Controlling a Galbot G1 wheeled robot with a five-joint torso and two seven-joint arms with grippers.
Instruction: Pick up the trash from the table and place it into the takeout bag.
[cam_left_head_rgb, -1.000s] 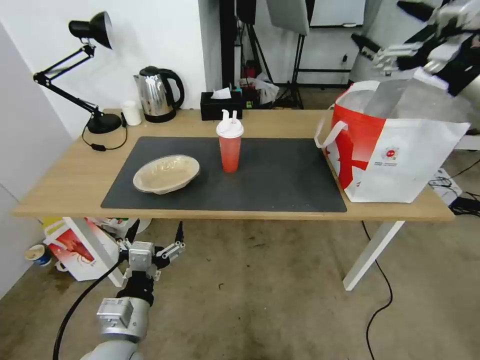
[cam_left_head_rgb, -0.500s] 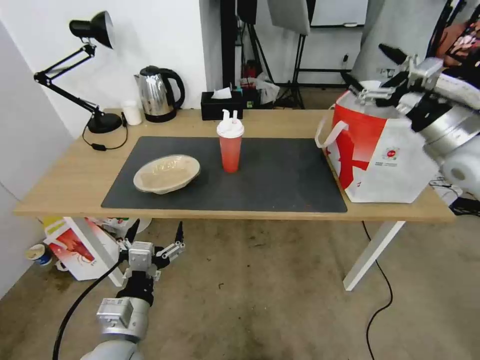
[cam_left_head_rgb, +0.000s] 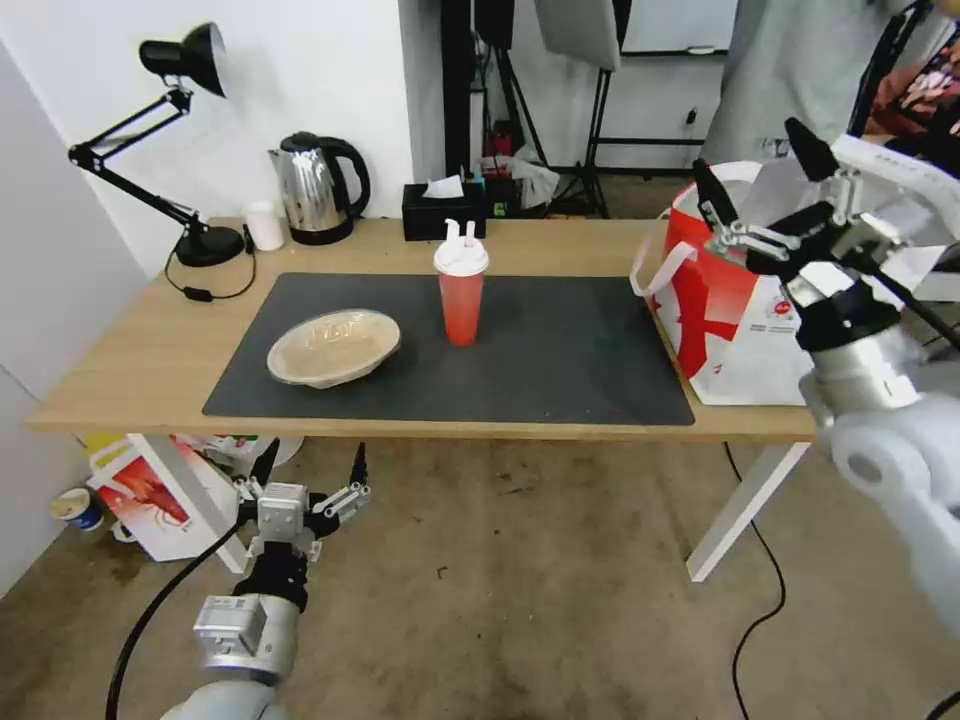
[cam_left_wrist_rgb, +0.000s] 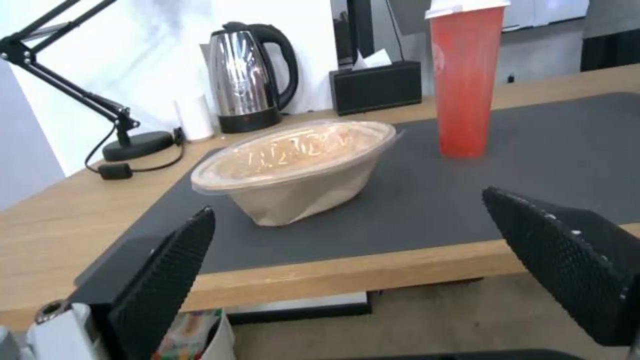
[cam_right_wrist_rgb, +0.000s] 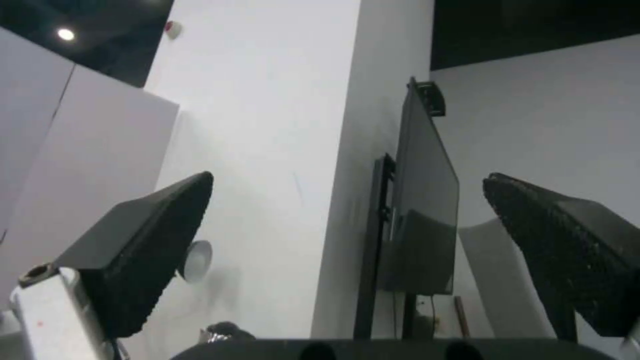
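Head view: takeout bag (cam_left_head_rgb: 740, 330) at table's (cam_left_head_rgb: 130, 370) right end, right gripper (cam_left_head_rgb: 765, 190) over bag rim, fingers spread, empty. Red cup (cam_left_head_rgb: 461, 292) and tan lidded container (cam_left_head_rgb: 333, 347) left of bag on mat (cam_left_head_rgb: 560, 350). Left gripper (cam_left_head_rgb: 308, 465) wide apart below table edge.
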